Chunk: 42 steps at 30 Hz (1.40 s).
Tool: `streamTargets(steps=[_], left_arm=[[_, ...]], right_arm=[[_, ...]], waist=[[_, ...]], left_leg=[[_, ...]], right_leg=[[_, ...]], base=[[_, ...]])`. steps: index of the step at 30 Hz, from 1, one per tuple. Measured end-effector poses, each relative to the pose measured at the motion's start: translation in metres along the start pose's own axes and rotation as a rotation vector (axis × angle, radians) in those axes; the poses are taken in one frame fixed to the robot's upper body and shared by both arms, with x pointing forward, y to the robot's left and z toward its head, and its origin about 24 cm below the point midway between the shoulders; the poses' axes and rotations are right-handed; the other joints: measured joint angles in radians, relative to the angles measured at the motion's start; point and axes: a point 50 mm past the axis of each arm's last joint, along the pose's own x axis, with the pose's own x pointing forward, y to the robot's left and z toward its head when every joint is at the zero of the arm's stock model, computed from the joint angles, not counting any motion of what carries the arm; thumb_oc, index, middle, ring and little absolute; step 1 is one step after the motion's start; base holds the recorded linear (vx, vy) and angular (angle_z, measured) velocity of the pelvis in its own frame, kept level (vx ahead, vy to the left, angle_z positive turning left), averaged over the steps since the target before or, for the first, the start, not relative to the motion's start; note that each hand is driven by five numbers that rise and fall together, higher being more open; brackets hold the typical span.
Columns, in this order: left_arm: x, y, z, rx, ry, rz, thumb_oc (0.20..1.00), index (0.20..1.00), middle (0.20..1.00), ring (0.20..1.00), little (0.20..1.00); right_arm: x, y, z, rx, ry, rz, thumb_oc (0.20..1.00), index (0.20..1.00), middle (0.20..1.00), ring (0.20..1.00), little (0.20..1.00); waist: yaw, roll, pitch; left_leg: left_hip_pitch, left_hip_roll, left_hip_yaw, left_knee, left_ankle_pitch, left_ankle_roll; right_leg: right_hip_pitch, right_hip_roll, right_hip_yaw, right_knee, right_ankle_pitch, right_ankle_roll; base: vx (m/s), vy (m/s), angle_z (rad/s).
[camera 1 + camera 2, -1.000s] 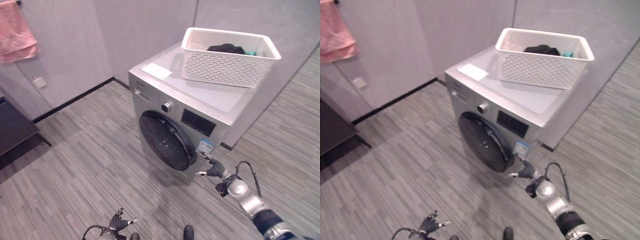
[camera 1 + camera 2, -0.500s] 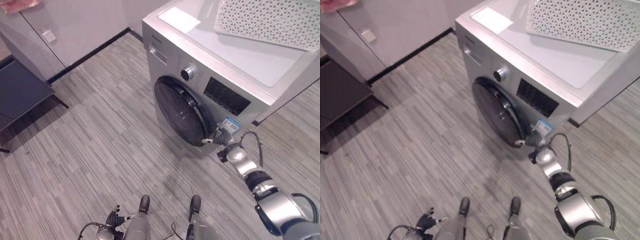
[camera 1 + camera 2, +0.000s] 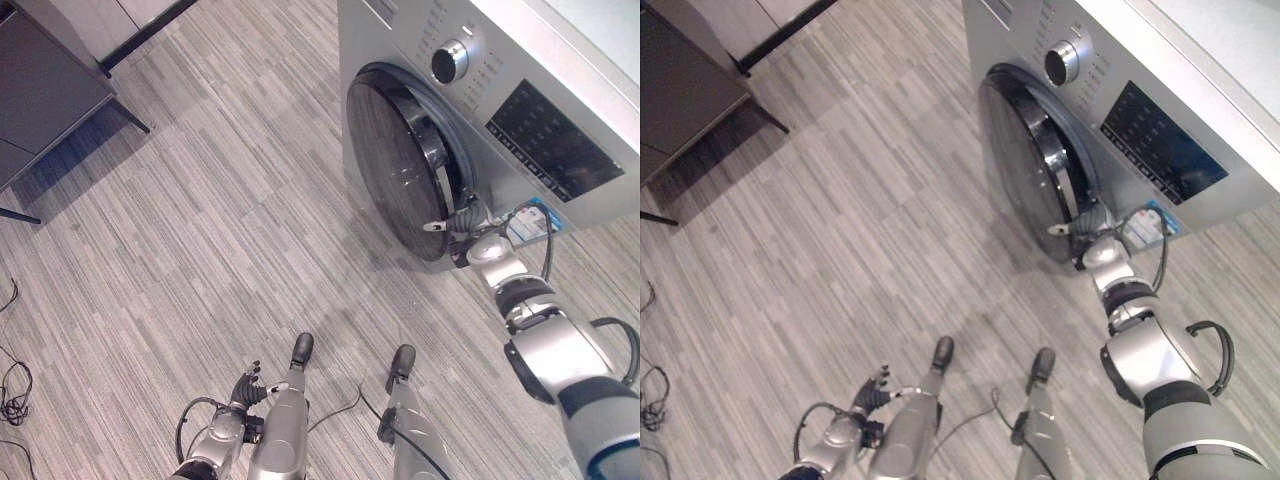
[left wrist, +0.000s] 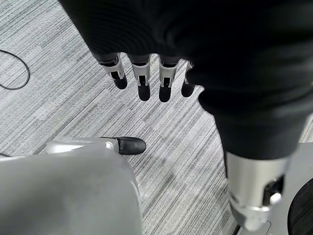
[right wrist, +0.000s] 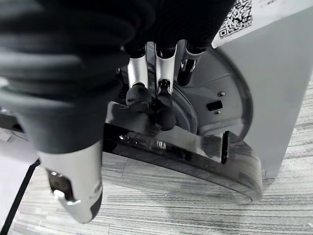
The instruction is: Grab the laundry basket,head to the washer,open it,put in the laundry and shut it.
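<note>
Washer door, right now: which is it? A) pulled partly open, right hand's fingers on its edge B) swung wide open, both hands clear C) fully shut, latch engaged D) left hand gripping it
A: the washer door stands ajar from the washer front, a gap showing at its latch side, with the right hand at that edge and its fingers hooked on the door rim. The left hand hangs low over the floor.
</note>
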Motion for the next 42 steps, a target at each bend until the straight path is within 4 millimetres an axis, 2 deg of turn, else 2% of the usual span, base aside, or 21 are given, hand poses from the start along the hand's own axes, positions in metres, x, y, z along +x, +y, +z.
streamTargets(steps=[5,7,9,12,16,19,20,23,25,27,28,29,30,31,33,35,36,37,38,39,42], left_arm=[[0.000,0.000,0.000,-0.002,-0.001,0.001,1.000,1.000,1.000,1.000,1.000],[0.002,-0.003,0.002,0.009,0.003,0.011,1.000,1.000,1.000,1.000,1.000],[0.003,-0.010,0.002,0.028,0.008,0.003,1.000,1.000,1.000,1.000,1.000],[0.002,-0.032,0.005,0.049,-0.006,-0.048,1.000,1.000,1.000,1.000,1.000],[-0.003,-0.042,0.007,0.185,-0.059,-0.104,1.000,1.000,1.000,1.000,1.000],[-0.004,-0.038,0.012,0.313,-0.105,-0.126,1.000,1.000,1.000,1.000,1.000],[-0.007,-0.039,0.019,0.511,-0.181,-0.194,1.000,1.000,1.000,1.000,1.000],[-0.008,-0.027,0.044,0.689,-0.307,-0.229,1.000,1.000,1.000,1.000,1.000],[-0.016,-0.010,0.077,0.729,-0.432,-0.241,1.000,1.000,1.000,1.000,1.000],[-0.018,0.003,0.097,0.762,-0.483,-0.230,1.000,1.000,1.000,1.000,1.000],[-0.016,0.016,0.119,0.842,-0.525,-0.228,1.000,1.000,1.000,1.000,1.000],[-0.011,0.023,0.130,0.882,-0.526,-0.211,1.000,1.000,1.000,1.000,1.000],[0.000,0.033,0.156,1.002,-0.524,-0.171,1.000,1.000,1.000,1.000,1.000],[0.004,0.040,0.180,1.042,-0.539,-0.127,1.000,1.000,1.000,1.000,1.000],[0.008,0.045,0.209,1.128,-0.556,-0.090,1.000,1.000,1.000,1.000,1.000],[0.017,0.052,0.241,1.186,-0.525,-0.010,1.000,1.000,1.000,1.000,1.000],[0.020,0.063,0.249,1.201,-0.480,0.040,1.000,1.000,1.000,1.000,1.000],[0.020,0.088,0.262,1.188,-0.400,0.128,1.000,1.000,1.000,1.000,1.000],[0.019,0.095,0.267,1.190,-0.378,0.152,1.000,1.000,1.000,1.000,1.000],[0.016,0.108,0.274,1.157,-0.347,0.184,1.000,1.000,1.000,1.000,1.000],[0.013,0.133,0.270,1.085,-0.254,0.240,1.000,1.000,1.000,1.000,1.000]], right_arm=[[-0.007,0.030,0.000,0.151,0.009,0.065,1.000,1.000,1.000,1.000,1.000],[-0.023,0.076,0.005,0.294,0.006,0.159,1.000,1.000,1.000,1.000,1.000],[-0.045,0.121,0.011,0.440,0.017,0.291,1.000,1.000,1.000,1.000,1.000],[-0.107,0.208,0.041,0.583,0.010,0.616,1.000,1.000,1.000,1.000,1.000],[-0.169,0.253,0.077,0.576,-0.148,0.954,1.000,1.000,1.000,1.000,1.000],[-0.158,0.248,0.061,0.561,-0.103,0.919,1.000,1.000,1.000,1.000,1.000],[-0.142,0.238,0.041,0.535,-0.049,0.849,1.000,1.000,1.000,1.000,1.000],[-0.119,0.214,0.000,0.464,0.040,0.733,1.000,1.000,1.000,1.000,1.000],[-0.110,0.192,-0.048,0.393,0.150,0.639,1.000,1.000,1.000,1.000,1.000],[-0.114,0.182,-0.079,0.362,0.229,0.604,1.000,1.000,1.000,1.000,1.000],[-0.123,0.176,-0.107,0.341,0.305,0.580,1.000,1.000,1.000,1.000,1.000],[-0.130,0.174,-0.121,0.329,0.342,0.581,1.000,1.000,1.000,1.000,1.000],[-0.144,0.169,-0.147,0.306,0.419,0.581,1.000,1.000,1.000,1.000,1.000],[-0.152,0.168,-0.156,0.301,0.437,0.601,1.000,1.000,1.000,1.000,1.000],[-0.154,0.165,-0.158,0.304,0.427,0.611,1.000,1.000,1.000,1.000,1.000],[-0.146,0.150,-0.153,0.301,0.354,0.606,1.000,1.000,1.000,1.000,1.000],[-0.142,0.148,-0.145,0.310,0.313,0.613,1.000,1.000,1.000,1.000,1.000],[-0.132,0.134,-0.136,0.321,0.251,0.600,1.000,1.000,1.000,1.000,1.000],[-0.128,0.130,-0.131,0.332,0.227,0.591,1.000,1.000,1.000,1.000,1.000],[-0.124,0.113,-0.139,0.332,0.227,0.549,1.000,1.000,1.000,1.000,1.000],[-0.123,0.095,-0.150,0.344,0.247,0.497,1.000,1.000,1.000,1.000,1.000]], waist=[[-0.004,-0.001,-0.001],[-0.013,-0.003,-0.003],[-0.018,-0.002,-0.010],[0.001,0.009,-0.039],[0.073,-0.002,-0.108],[0.074,-0.023,-0.136],[0.070,-0.028,-0.139],[0.040,-0.045,-0.146],[0.021,-0.048,-0.146],[0.003,-0.050,-0.146],[-0.028,-0.048,-0.145],[-0.044,-0.048,-0.145],[-0.076,-0.054,-0.142],[-0.102,-0.063,-0.135],[-0.125,-0.072,-0.125],[-0.177,-0.084,-0.119],[-0.194,-0.086,-0.109],[-0.247,-0.108,-0.092],[-0.258,-0.111,-0.087],[-0.287,-0.118,-0.074],[-0.299,-0.122,-0.070]], left_leg=[[0.002,0.001,0.000,0.002,0.003,-0.005],[0.011,0.002,-0.001,0.001,0.006,-0.009],[0.025,0.003,0.003,0.000,0.005,-0.010],[0.033,0.004,0.003,-0.001,0.005,-0.010],[0.034,-0.003,0.000,-0.002,0.005,-0.009],[0.037,-0.015,0.000,-0.001,0.005,-0.009],[0.038,-0.020,-0.007,0.000,0.010,-0.002],[0.039,-0.024,-0.006,0.000,0.011,0.001],[0.048,-0.026,0.005,-0.002,0.014,0.004],[0.056,-0.026,0.018,-0.004,0.012,0.007],[0.057,-0.025,0.019,-0.005,0.011,0.008],[0.057,-0.024,0.019,-0.009,0.012,0.007],[0.056,-0.018,0.024,-0.014,0.019,0.004],[0.051,-0.013,0.030,-0.016,0.021,0.001],[0.036,-0.008,0.038,-0.015,0.023,-0.001],[0.015,-0.007,0.050,-0.016,0.025,-0.004],[0.012,-0.006,0.052,-0.016,0.027,-0.004],[0.007,-0.002,0.079,-0.017,0.026,-0.005],[0.003,0.000,0.084,-0.017,0.026,-0.005],[0.001,0.004,0.098,-0.018,0.022,-0.006],[0.003,0.015,0.121,-0.018,0.010,-0.008]], right_leg=[[0.002,0.001,0.000,0.000,0.002,-0.002],[0.011,0.002,0.001,0.000,0.001,-0.002],[0.022,0.003,0.003,0.000,0.001,-0.003],[0.031,0.004,0.003,0.000,0.002,-0.004],[0.035,-0.006,-0.002,0.000,-0.001,-0.002],[0.039,-0.017,-0.001,0.000,-0.003,0.004],[0.046,-0.021,-0.002,0.000,-0.004,0.007],[0.045,-0.025,0.003,0.000,-0.003,0.007],[0.046,-0.027,0.016,0.000,0.001,0.010],[0.047,-0.027,0.029,-0.001,0.002,0.010],[0.046,-0.026,0.030,-0.001,0.002,0.011],[0.044,-0.025,0.031,-0.001,0.002,0.011],[0.039,-0.019,0.034,-0.001,0.007,0.015],[0.028,-0.015,0.038,-0.001,0.009,0.014],[0.009,-0.009,0.045,0.000,0.018,0.009],[-0.022,-0.006,0.059,0.000,0.024,0.008],[-0.027,-0.006,0.059,0.000,0.028,0.007],[-0.048,0.001,0.086,0.000,0.031,0.006],[-0.055,0.002,0.086,0.000,0.033,0.004],[-0.066,0.007,0.101,0.000,0.036,0.003],[-0.076,0.018,0.115,0.000,0.040,-0.003]], base=[[0.00,0.000,0.00],[0.00,0.000,0.00],[-0.01,-0.004,-0.04],[0.00,-0.001,0.01],[0.01,0.009,0.05],[-0.01,0.018,0.07],[-0.01,0.024,0.09],[0.00,0.028,0.03],[0.00,0.065,-0.14],[-0.02,0.047,-0.17],[-0.02,0.025,-0.05],[-0.06,0.007,-0.07],[-0.08,0.002,-0.13],[-0.09,0.000,-0.15],[-0.06,0.012,-0.18],[-0.03,0.028,-0.17],[-0.03,0.033,-0.29],[-0.02,0.030,-0.33],[-0.02,0.032,-0.39],[0.00,0.027,-0.25],[0.01,0.025,-0.23]])
